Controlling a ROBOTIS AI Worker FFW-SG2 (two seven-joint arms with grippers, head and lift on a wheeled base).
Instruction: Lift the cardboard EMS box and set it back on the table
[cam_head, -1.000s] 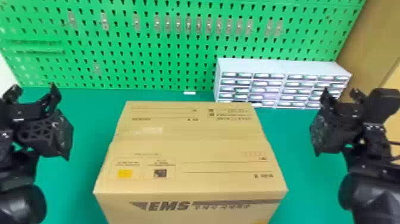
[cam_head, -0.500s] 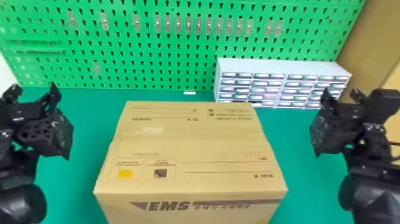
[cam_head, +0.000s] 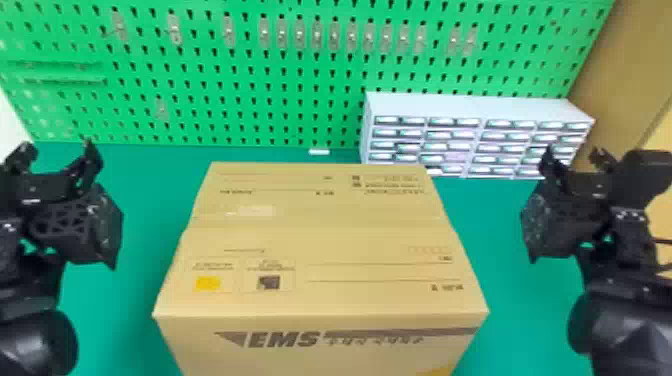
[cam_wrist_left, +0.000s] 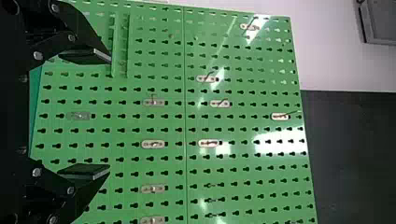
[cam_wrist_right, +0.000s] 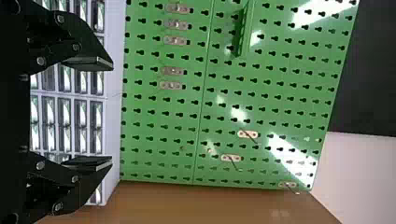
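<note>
The cardboard EMS box (cam_head: 320, 240) stands closed and upright on the green table, its lettered side facing the robot. My left gripper (cam_head: 56, 152) is off the box's left side, apart from it, with its fingers spread. On the opposite side my right gripper (cam_head: 575, 157) is likewise apart from the box. In the left wrist view my left gripper (cam_wrist_left: 107, 114) has a wide gap between its pads. My right gripper (cam_wrist_right: 111, 114), in the right wrist view, is also open and holds nothing.
A grey drawer cabinet (cam_head: 470, 112) stands at the back right of the green table (cam_head: 505, 225), behind the box. A green pegboard (cam_head: 280, 75) with small hooks rises along the back. Strips of table lie between the box and each arm.
</note>
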